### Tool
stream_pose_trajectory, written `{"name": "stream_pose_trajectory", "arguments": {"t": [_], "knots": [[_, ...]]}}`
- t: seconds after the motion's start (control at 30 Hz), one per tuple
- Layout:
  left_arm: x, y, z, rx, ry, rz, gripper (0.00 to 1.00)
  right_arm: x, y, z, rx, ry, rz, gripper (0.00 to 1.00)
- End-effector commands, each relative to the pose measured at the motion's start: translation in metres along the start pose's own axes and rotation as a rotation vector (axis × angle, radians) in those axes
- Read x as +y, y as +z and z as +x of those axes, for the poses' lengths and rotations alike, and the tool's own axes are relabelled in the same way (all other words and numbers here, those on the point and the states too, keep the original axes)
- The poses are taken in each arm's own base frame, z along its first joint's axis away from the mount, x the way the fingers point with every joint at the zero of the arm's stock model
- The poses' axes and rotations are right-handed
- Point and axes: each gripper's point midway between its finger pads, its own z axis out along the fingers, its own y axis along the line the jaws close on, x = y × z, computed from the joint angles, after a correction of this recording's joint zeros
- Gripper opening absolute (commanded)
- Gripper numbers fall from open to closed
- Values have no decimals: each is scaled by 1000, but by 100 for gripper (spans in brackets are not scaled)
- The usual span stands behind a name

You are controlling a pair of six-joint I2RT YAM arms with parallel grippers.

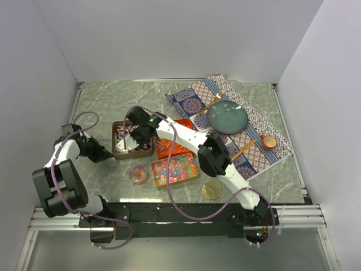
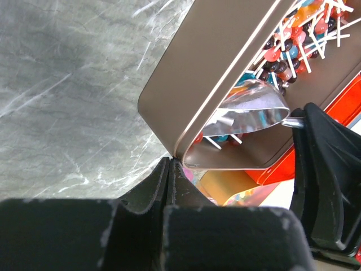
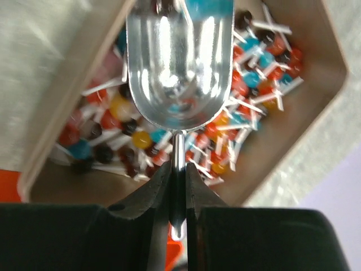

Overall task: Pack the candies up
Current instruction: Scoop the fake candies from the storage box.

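Top external view, near edge outward. A gold lid (image 1: 212, 190) lies flat on the marble surface (image 1: 101, 107), closest to the arm bases. A round pot (image 1: 129, 175) of sweets sits at its 9 o'clock. Between them and slightly farther is the bead tin (image 1: 154, 175), full of pink, yellow and green candies (image 1: 175, 169). A red tin (image 1: 181, 122) touches it at 12 o'clock. The brown tin (image 1: 114, 141) lies at 9 o'clock of the red one.

Left tool (image 1: 107, 153) is at the brown tin's 8 o'clock corner. Left wrist view: left tool (image 2: 169, 166) is narrow, its tips pinched on the corner rim of the brown tin (image 2: 214, 73).

Right tool (image 1: 137, 134) is over the brown tin's interior. Right wrist view: right tool (image 3: 177, 169) clamps the thin handle of a metal scoop (image 3: 179, 62), bowl pointing to 12 o'clock. The scoop hangs above small ball candies (image 3: 141, 138) on white sticks, red, blue, dark and yellow. These fill the brown tin (image 3: 316, 84). A blue patch shows at the bowl's far end; I cannot tell whether it is a sweet or a reflection.

Farthest, at 2 o'clock: a patterned placemat (image 1: 254, 121) carrying a teal plate (image 1: 225, 118) and a small orange cup (image 1: 269, 141).
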Motion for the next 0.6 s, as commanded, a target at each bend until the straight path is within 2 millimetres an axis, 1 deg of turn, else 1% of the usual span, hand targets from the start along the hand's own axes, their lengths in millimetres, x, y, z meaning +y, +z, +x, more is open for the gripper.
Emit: {"name": "stream_pose_trajectory", "arguments": {"t": [0.0,0.03,0.1,0.17,0.23,0.3,0.37,0.4,0.57], "knots": [[-6,1,-15,-42,82,14,3,42,5,-48,-272,-116,-178,0],[-7,1,-13,-34,87,24,3,45,5,-49,-283,-91,-174,0],[-7,2,-13,-32,88,26,2,47,6,-47,-283,-68,-168,0],[-7,3,-13,-31,87,29,1,44,5,-48,-302,-18,-147,0],[-8,3,-13,-27,90,31,1,37,3,-46,-317,45,-134,0],[-12,1,-15,-24,109,42,2,37,5,-44,-334,79,-143,0],[-15,0,-13,-1,125,58,4,36,6,-43,-357,121,-147,0],[-21,-3,-15,1,135,75,5,37,6,-43,-363,132,-148,0],[-25,-6,-18,10,169,84,11,42,4,-43,-415,183,-160,0]]}}
